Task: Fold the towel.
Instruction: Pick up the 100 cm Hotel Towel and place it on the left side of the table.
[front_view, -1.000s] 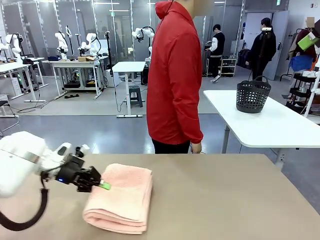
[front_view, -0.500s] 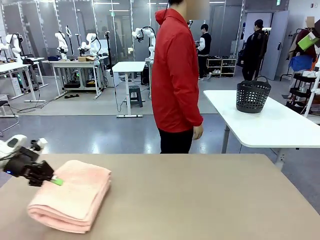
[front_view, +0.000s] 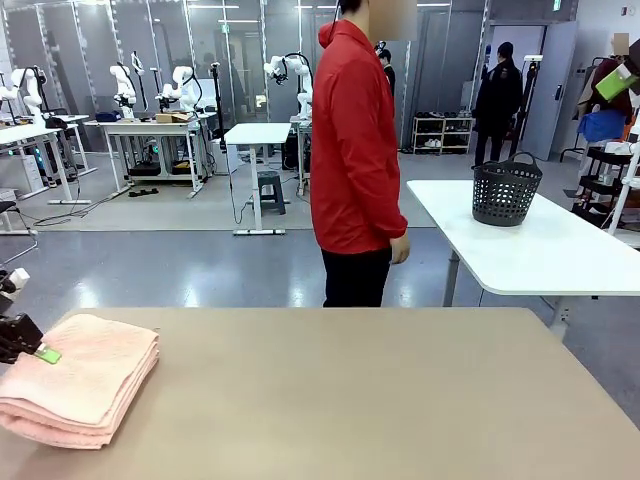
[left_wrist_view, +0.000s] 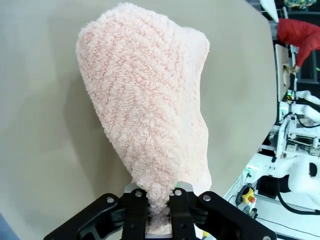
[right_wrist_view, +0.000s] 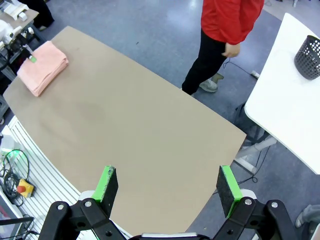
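At bench's left side: folded towel (front_view: 85, 375), several layers thick, lying flat near the edge. Left pincer (left_wrist_view: 160, 212) clamped on a towel corner, terry pinched between its fingers. Right pincer (right_wrist_view: 167, 187) high above the bench, jaws wide apart, holding nothing. Beyond far edge, person in red jacket (front_view: 355, 150) standing.

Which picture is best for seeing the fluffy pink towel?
The left wrist view: the towel shows big and close, its zigzag weave clear, one corner pinched in the left gripper. The front view shows it folded at the table's left edge; the right wrist view shows it small and far off.
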